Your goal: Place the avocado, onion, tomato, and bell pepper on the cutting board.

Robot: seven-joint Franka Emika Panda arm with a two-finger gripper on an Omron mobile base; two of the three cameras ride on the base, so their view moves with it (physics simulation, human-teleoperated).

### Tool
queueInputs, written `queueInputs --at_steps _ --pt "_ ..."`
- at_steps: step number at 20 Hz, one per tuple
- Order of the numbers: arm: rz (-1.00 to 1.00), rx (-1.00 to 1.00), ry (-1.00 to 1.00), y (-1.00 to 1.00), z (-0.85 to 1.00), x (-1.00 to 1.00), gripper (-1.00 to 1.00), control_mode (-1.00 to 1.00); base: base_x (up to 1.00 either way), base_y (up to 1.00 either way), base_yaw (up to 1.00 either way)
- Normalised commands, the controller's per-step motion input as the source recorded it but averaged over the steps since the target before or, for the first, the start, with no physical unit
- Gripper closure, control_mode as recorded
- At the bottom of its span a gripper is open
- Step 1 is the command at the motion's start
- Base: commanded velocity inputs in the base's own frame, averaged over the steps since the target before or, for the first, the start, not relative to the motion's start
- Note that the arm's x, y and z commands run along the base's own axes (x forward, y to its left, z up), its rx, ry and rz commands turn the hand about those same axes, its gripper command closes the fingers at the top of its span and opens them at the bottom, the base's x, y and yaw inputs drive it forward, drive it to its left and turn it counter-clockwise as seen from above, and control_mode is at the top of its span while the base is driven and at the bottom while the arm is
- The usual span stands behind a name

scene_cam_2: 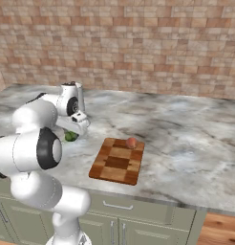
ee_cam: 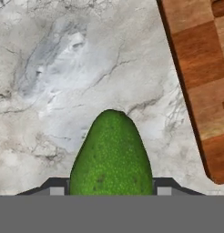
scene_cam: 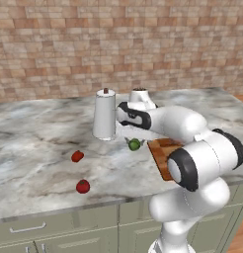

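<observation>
Marble counter (scene_cam: pixel 39 148): seen in the left base view as a grey-veined, smooth slab, on which the avocado (scene_cam: pixel 135 144) is being carried just beside the cutting board's (scene_cam: pixel 163 153) left edge.
Red vegetables: the lumpy bell pepper (scene_cam: pixel 77 156) and the round glossy tomato (scene_cam: pixel 83 186) are lying well apart from the board, near the counter's front.
White canister (scene_cam: pixel 104 114): a tall, tapered vessel with a dark knob is standing behind the avocado.
Right base view: the gripper (scene_cam_2: pixel 71 134) is being held low over the counter with the green fruit between its jaws; the pale orange-pink onion (scene_cam_2: pixel 131 142) is resting on the checkered wooden board's far corner.
Hand view: the pebbled, pear-shaped avocado (ee_cam: pixel 111 157) is being clamped across its broad belly by the widely spread fingers (ee_cam: pixel 165 187).
Handling judgement: light, firm-skinned and rounded, so it is likely being kept from rolling only by a grip across the widest part; squeezing harder is judged needless.
</observation>
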Motion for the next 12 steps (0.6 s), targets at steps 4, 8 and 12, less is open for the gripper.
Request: queueInputs --at_steps 4,8,12 --pt "0.06 0.00 0.08 -0.74 0.29 0.60 1.00 -1.00 0.00 0.00 0.00" --pt "0.11 0.00 0.10 -0.58 0.10 0.55 1.00 -1.00 0.00 0.00 0.00" --pt "0.14 0.00 0.12 -0.54 0.00 0.37 1.00 -1.00 0.00 0.00 0.00"
